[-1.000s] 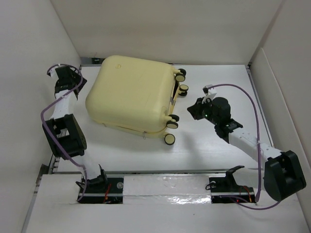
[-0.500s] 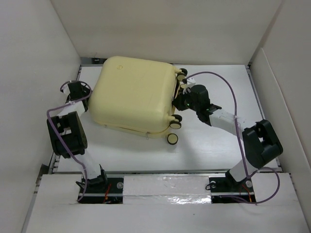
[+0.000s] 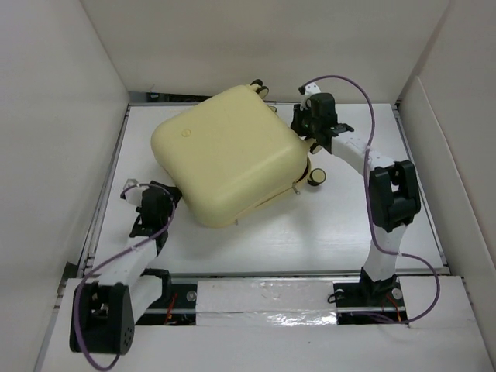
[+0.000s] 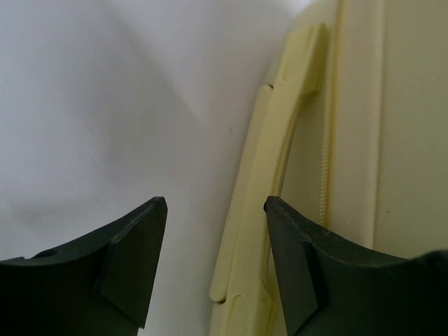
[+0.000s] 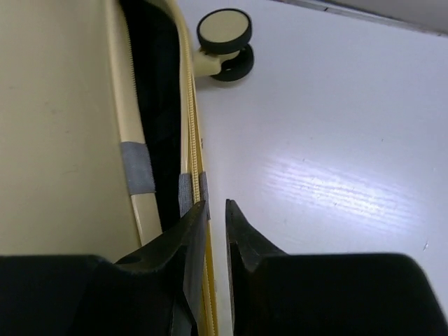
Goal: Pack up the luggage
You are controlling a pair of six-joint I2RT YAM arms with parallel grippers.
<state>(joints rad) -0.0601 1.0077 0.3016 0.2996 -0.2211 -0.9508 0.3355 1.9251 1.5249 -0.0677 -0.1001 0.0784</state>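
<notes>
- Where the left arm ends, near the front-left of the table (image 3: 325, 232), we find the left hand (image 3: 167, 203) about half open and gripping nothing, just beside the suitcase's near-left edge.
- Seen from that wrist, a moulded pale-yellow strip (image 4: 269, 140) on the shell runs past the right-side fingertip.
- At centre, the luggage (image 3: 225, 159) lies flat on the table, broad shell up, turned cornerwise toward the back wall.
- On its right flank, a cream-and-black caster wheel (image 5: 224, 29) juts out over the white surface.
- At the far-right corner, the right hand (image 3: 302, 124) is all but pressed together, with only a slim gap showing bare table, set against the zipper (image 5: 189, 119), where black lining (image 5: 157, 105) shows. We cannot tell whether it touches.
</notes>
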